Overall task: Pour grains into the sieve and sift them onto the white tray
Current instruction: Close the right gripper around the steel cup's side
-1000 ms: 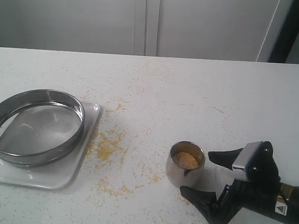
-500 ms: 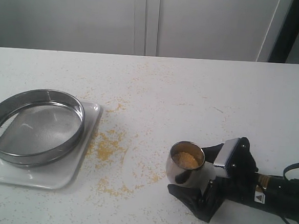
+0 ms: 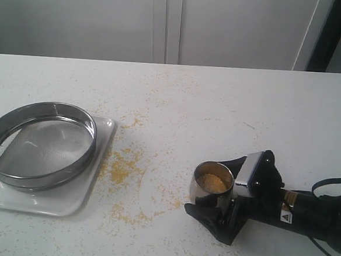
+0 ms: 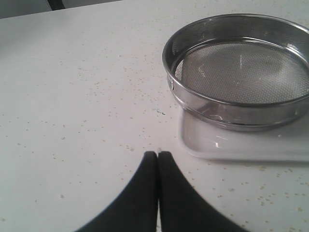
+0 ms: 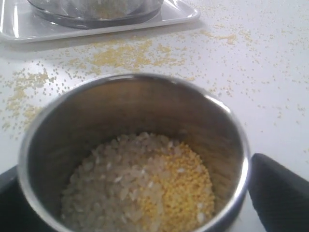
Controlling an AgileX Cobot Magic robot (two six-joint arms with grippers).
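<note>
We see our right pincer (image 3: 208,186) spread wide, its jaws flanking the steel cup (image 3: 203,197) of grains (image 3: 212,182) without clamping it; our left pincer (image 4: 158,155) is pressed together, empty, near the white tray (image 4: 227,145) bearing the sieve (image 4: 231,104); open, speckled tabletop (image 3: 218,108) lies between cup and tray.

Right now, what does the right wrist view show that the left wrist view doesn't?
Right wrist only: the steel cup up close, holding the grains, beige and yellow side by side, with the open right gripper flanking it, plus a dense yellow spill. Left wrist only: the shut left gripper and the whole sieve, its mesh looking bare. Both: the sieve sitting on the white tray, and stray specks on the tabletop.
</note>
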